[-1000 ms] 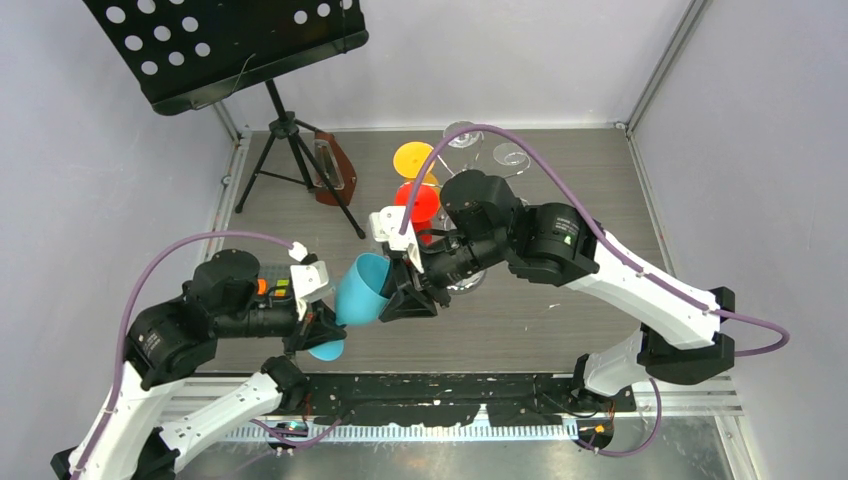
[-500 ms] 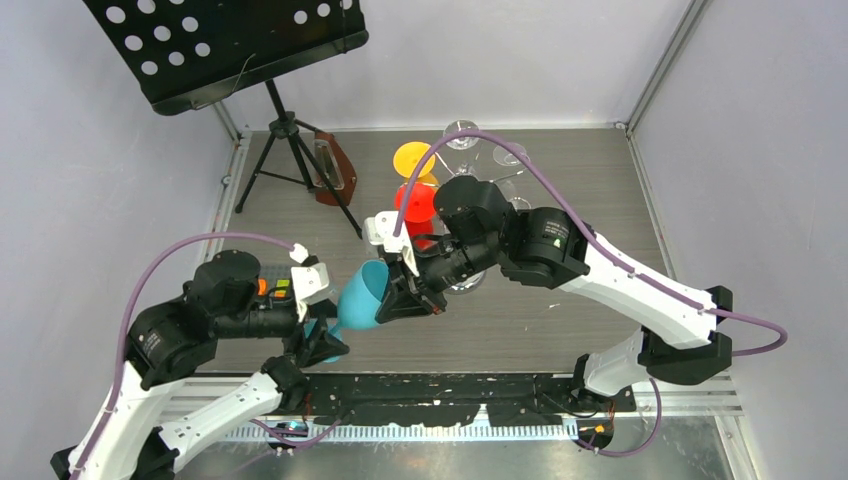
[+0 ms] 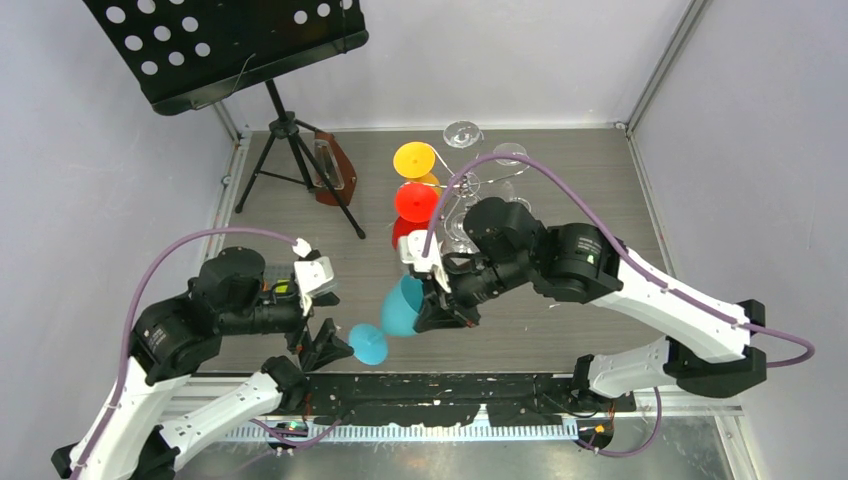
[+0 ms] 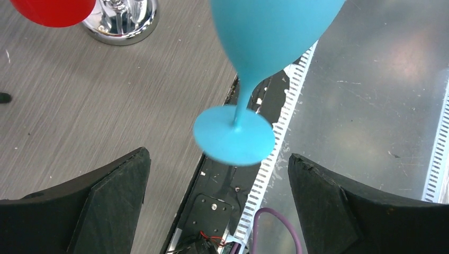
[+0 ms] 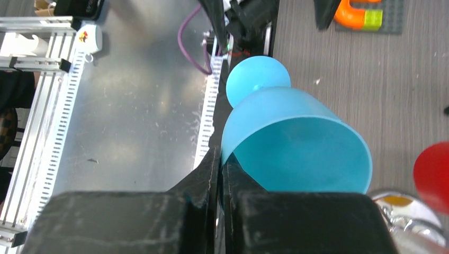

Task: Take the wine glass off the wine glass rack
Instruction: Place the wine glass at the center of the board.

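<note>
My right gripper (image 3: 432, 305) (image 5: 219, 159) is shut on the rim of a blue wine glass (image 3: 403, 305) (image 5: 296, 137), one finger inside the bowl and one outside. The glass hangs tilted above the table's near edge, its round foot (image 3: 368, 344) (image 4: 234, 135) toward the left arm. My left gripper (image 3: 330, 322) (image 4: 217, 159) is wide open just short of that foot, touching nothing. The chrome wine glass rack (image 3: 462, 188) stands behind the right arm; its shiny base (image 4: 122, 24) (image 5: 407, 222) shows in both wrist views.
A yellow glass (image 3: 413, 159), a red glass (image 3: 414, 201) and two clear glasses (image 3: 462, 133) hang at the rack. A black music stand (image 3: 225, 45) on a tripod (image 3: 290, 150) fills the back left, with a brown holder (image 3: 335, 170) beside it. A small brick plate (image 5: 365, 16) lies near the left wrist.
The left gripper opened and let go of the blue glass's foot. The right gripper shut on the rim and carried the glass to the right and nearer the front.
</note>
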